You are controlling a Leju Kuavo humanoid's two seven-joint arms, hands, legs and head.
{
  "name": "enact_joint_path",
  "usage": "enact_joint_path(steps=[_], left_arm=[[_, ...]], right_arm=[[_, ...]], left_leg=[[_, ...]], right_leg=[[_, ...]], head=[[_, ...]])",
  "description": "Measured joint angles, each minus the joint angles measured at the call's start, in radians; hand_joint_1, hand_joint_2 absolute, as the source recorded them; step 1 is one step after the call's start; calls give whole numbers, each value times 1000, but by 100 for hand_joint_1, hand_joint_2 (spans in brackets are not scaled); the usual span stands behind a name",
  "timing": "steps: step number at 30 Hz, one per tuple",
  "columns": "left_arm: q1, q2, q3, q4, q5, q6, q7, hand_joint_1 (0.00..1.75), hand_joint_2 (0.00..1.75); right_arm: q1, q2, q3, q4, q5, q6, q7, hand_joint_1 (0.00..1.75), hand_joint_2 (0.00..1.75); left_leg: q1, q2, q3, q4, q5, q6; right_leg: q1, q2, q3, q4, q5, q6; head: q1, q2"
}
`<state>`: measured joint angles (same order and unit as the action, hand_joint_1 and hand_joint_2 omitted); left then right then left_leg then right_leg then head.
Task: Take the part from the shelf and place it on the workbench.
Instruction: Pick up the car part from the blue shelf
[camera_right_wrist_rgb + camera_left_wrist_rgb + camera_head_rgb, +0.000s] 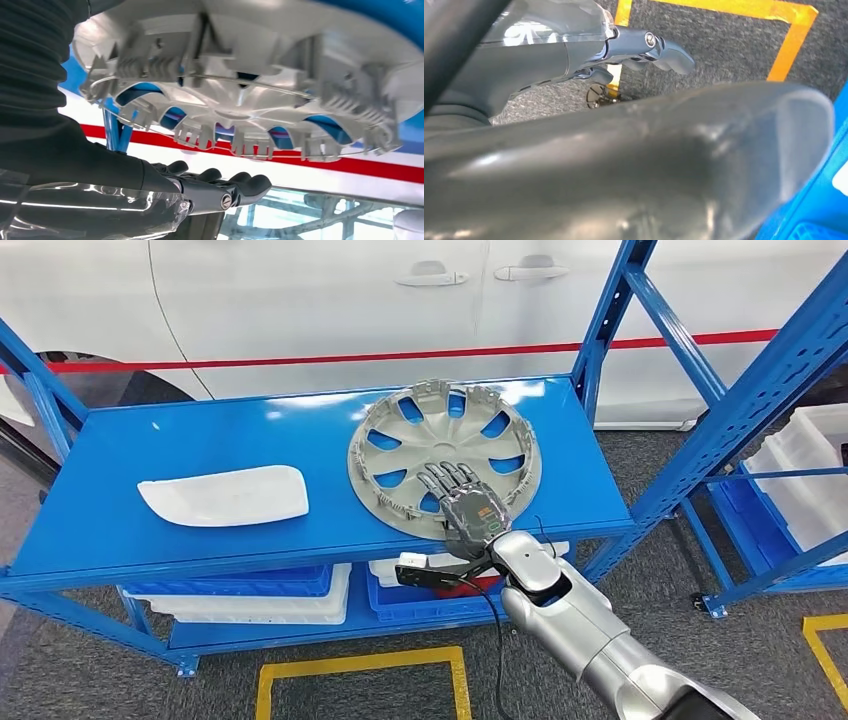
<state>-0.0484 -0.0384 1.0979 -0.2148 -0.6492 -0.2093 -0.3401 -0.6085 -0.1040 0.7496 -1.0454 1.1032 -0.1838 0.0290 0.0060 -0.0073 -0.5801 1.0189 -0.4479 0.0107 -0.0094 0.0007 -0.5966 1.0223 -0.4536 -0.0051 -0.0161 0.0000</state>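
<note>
Right hand (pixel 462 502), fingers spread, lies over the wheel cover (pixel 444 459); contact seemingly unclear.

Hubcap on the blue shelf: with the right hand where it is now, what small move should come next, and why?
Probably close the right hand on the hubcap's near rim. In the head view its spread fingers lie over the hubcap near that edge, and the right wrist view shows them extended with nothing gripped. The hubcap lies flat on the shelf.

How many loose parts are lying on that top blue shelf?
2: a grey wheel cover toward the shelf's right end, under the robot's right hand, and a white curved panel toward the left end.
</note>
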Motion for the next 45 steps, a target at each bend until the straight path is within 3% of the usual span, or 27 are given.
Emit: enact_joint_path(steps=[2, 5, 6, 7, 8, 10, 12, 15, 17, 20, 21, 22, 23, 26, 28, 30, 32, 33, 35, 36, 37, 38, 39, 40, 42, 43, 45], left_arm=[[0, 1, 0, 0, -1, -3, -1, 0, 0], [-1, 1, 0, 0, -3, -5, -1, 0, 0], [-1, 1, 1, 0, -4, -5, -1, 0, 0], [-1, 1, 2, 0, -4, -5, -1, 0, 0], [-1, 1, 3, 0, -5, -5, -1, 0, 0], [0, 0, 4, 0, -7, -5, 0, 0, 0], [1, -3, 6, 0, -8, -2, 2, 0, 0], [4, -9, 10, 0, -8, 5, 4, 0, 0], [6, -13, 13, 0, -8, 9, 5, 0, 0], [8, -19, 18, 0, -7, 11, 5, 0, 0], [8, -20, 20, 0, -7, 11, 5, 0, 0], [9, -22, 22, 0, -6, 12, 6, 0, 0], [10, -23, 24, 0, -5, 12, 6, 0, 0], [10, -24, 27, 0, -4, 13, 4, 0, 0], [9, -25, 27, 0, -4, 12, 1, 0, 0], [10, -25, 28, 0, -4, 12, -1, 0, 0], [10, -26, 29, 0, -6, 12, -2, 0, 0], [9, -26, 29, 0, -7, 11, -2, 0, 0], [8, -27, 30, 0, -8, 11, -3, 0, 0], [8, -27, 31, 0, -9, 11, -3, 0, 0], [9, -27, 31, 0, -10, 11, -3, 0, 0], [9, -27, 31, 0, -11, 11, -4, 0, 0], [9, -27, 32, 0, -13, 11, -4, 0, 0], [9, -28, 32, 0, -14, 11, -4, 0, 0], [7, -31, 33, 0, -16, 11, -5, 0, 0], [6, -32, 34, 0, -17, 11, -6, 0, 0], [4, -32, 36, 0, -18, 11, -7, 0, 0]], right_arm=[[-7, 1, 2, 9, -7, 2, 0, 0, 175], [-15, 1, 5, 32, -21, 21, 7, 0, 175], [-15, 1, 6, 43, -26, 31, 12, 0, 175], [-14, 0, 6, 54, -32, 41, 18, 0, 175], [-13, -1, 7, 64, -37, 48, 23, 0, 175], [-13, -8, 6, 76, -47, 57, 30, 0, 175], [-9, -21, 3, 82, -58, 66, 38, 0, 175], [6, -47, -6, 82, -73, 83, 51, 0, 175], [12, -60, -12, 77, -76, 92, 61, 0, 175], [18, -72, -19, 73, -77, 102, 72, 0, 175], [21, -74, -21, 73, -78, 106, 75, 0, 175], [23, -76, -23, 73, -79, 109, 78, 0, 175], [25, -78, -25, 72, -80, 112, 82, 0, 175], [29, -82, -32, 65, -81, 115, 89, 0, 175], [32, -87, -36, 62, -81, 114, 92, 78, 175], [34, -92, -38, 60, -80, 113, 94, 162, 175], [38, -100, -42, 58, -79, 111, 93, 172, 175], [39, -103, -44, 57, -79, 109, 91, 174, 175], [46, -108, -46, 56, -76, 105, 86, 175, 175], [50, -110, -47, 55, -73, 101, 82, 175, 175], [54, -112, -47, 54, -68, 95, 79, 175, 175], [58, -115, -48, 51, -62, 89, 76, 175, 175], [61, -117, -49, 46, -54, 82, 74, 175, 175], [64, -118, -50, 39, -45, 74, 72, 175, 175], [69, -120, -52, 24, -31, 61, 72, 175, 175], [71, -121, -52, 18, -26, 57, 72, 175, 175], [74, -122, -52, 9, -21, 53, 72, 175, 175]], left_leg=[[5, 1, 4, -11, 8, 13], [5, 2, 2, -16, 12, 21], [5, 2, 2, -15, 12, 22], [4, 1, 1, -14, 12, 22], [4, 1, 2, -12, 11, 21], [4, 0, 3, -9, 7, 18], [1, -1, 1, -3, 4, 11], [-1, -2, 1, -5, 2, -3], [-1, 0, -6, 19, -20, -13], [3, 2, -81, 190, -111, -24], [4, 2, -109, 250, -133, -26], [5, 2, -122, 278, -134, -27], [6, 2, -117, 267, -116, -28], [7, 3, -21, 71, -22, -21], [4, 2, 13, 0, -5, -13], [2, 1, 15, -5, -4, -1], [4, 4, 17, -14, 4, 13], [6, 5, 17, -18, 8, 20], [5, 6, 14, -21, 11, 27], [4, 6, 12, -20, 11, 28], [3, 5, 12, -20, 11, 28], [3, 4, 12, -19, 11, 28], [3, 4, 14, -18, 10, 27], [3, 4, 16, -17, 9, 25], [-1, 4, 17, -14, 5, 17], [-2, 5, 16, -14, 4, 13], [-3, 5, 16, -16, 6, 2]], right_leg=[[-1, 0, -13, 31, -24, 9], [-3, 0, -95, 206, -113, 17], [-4, 0, -121, 258, -128, 19], [-4, 0, -130, 276, -124, 20], [-4, 0, -119, 251, -99, 19], [-3, 0, -53, 116, -31, 12], [2, 0, -6, 13, 1, 4], [5, 0, 1, -6, 3, -7], [-1, 0, 6, -14, 6, -18], [-3, -1, 9, -18, 8, -27], [-3, -2, 9, -18, 8, -27], [-2, -2, 10, -18, 7, -27], [-3, -1, 12, -17, 7, -26], [-1, 0, 17, -14, 2, -18], [2, 0, 17, -12, 1, -9], [3, 1, 17, -15, 4, 2], [1, 1, 10, 5, -13, 13], [-1, 2, -6, 40, -37, 17], [-3, 1, -63, 164, -105, 23], [-4, 1, -92, 225, -128, 25], [-4, 1, -109, 260, -134, 26], [-4, 1, -108, 259, -121, 25], [-4, 1, -87, 216, -90, 23], [-3, 0, -51, 145, -52, 19], [1, 0, 9, 20, -7, 9], [4, 0, 21, -10, -1, 6], [6, 0, 22, -19, 0, -2]], head=[[3, 0], [7, 0], [7, 0], [7, 0], [7, 0], [7, 0], [6, 0], [6, 0], [4, 0], [0, 0], [0, 0], [0, 0], [0, 0], [-1, 0], [1, 0], [2, 0], [4, 0], [6, 0], [9, 0], [9, 0], [9, 0], [9, 0], [9, 0], [9, 0], [9, 0], [8, 0], [8, 0]])
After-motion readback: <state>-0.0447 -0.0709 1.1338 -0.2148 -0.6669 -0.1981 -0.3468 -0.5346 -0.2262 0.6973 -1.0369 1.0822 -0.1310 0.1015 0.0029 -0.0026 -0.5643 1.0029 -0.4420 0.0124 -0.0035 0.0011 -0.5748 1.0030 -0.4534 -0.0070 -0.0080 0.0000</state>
